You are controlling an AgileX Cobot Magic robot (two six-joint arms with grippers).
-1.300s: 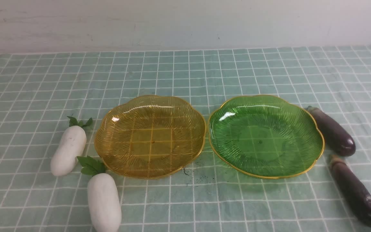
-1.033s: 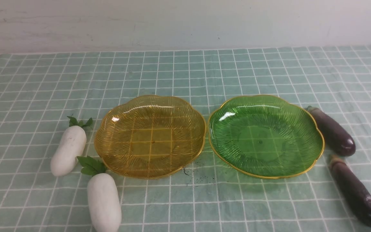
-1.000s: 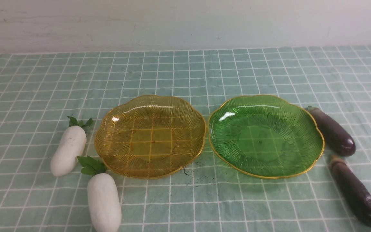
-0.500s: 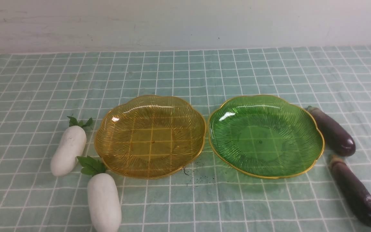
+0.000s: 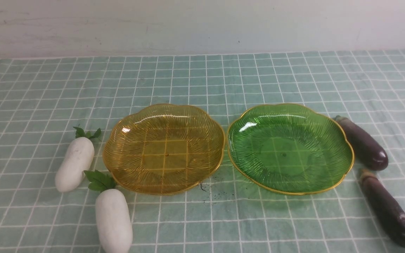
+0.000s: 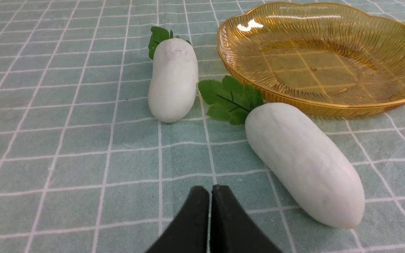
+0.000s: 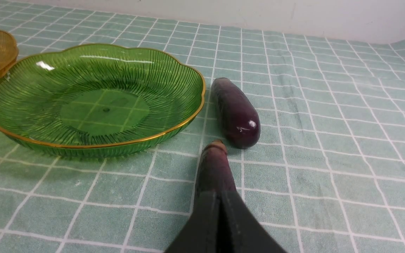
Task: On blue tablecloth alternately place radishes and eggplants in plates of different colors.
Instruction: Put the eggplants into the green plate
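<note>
nothing plated yet. left tool (image 6: 209, 189) pressed together, empty; near radish (image 6: 304, 165) ahead at about 1 o'clock, long axis roughly 12-to-6, leaves beside amber plate (image 6: 329, 108). right tool (image 7: 220, 195) likewise pressed together; near eggplant (image 7: 213, 172) dead ahead at 12, lengthwise, stem end away.

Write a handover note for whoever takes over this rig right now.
Left gripper: shut, empty, by the near radish. Right gripper: shut, empty, by the near eggplant.
Far radish and near radish lie left of the amber plate; far eggplant and near eggplant right of the green plate, all on the tablecloth.
Done: nothing; both plates empty.
Left: all four placements, alternating.
</note>
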